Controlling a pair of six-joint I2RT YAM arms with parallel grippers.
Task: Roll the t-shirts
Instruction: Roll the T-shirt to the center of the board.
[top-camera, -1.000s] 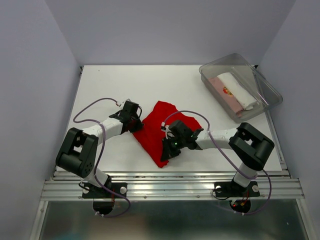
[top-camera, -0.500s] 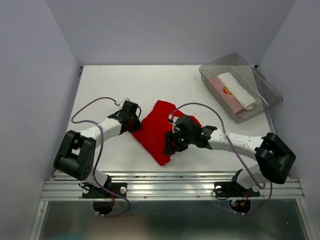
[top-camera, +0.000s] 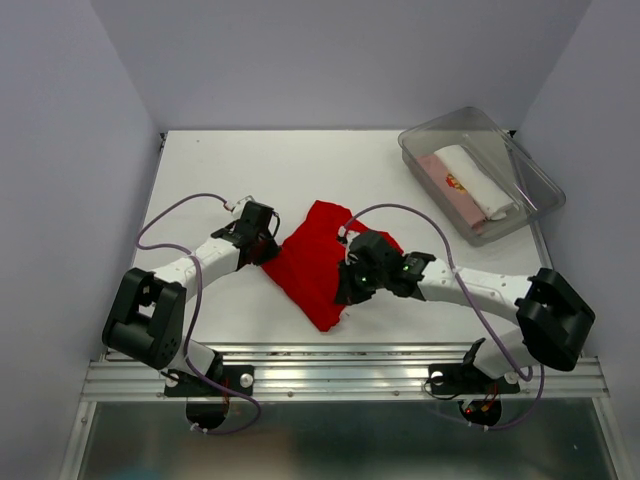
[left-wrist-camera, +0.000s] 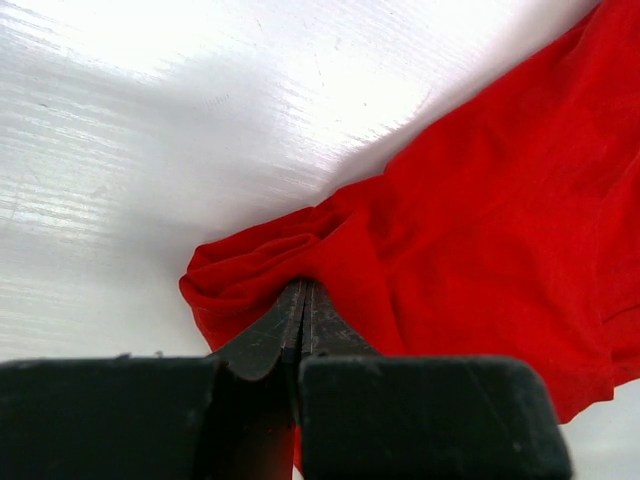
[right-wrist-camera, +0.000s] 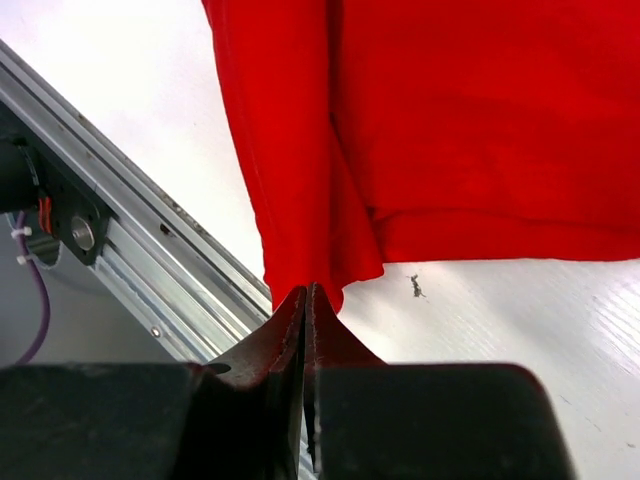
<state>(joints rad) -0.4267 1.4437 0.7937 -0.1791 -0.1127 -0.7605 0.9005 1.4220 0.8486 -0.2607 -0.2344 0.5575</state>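
The red t-shirt (top-camera: 312, 262) lay between the arms, left jaws pinching its left corner, right jaws shut above its near end.

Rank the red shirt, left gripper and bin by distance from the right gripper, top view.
1. The red shirt: just below the right gripper.
2. The left gripper: at the shirt's left edge.
3. The bin: far right corner.
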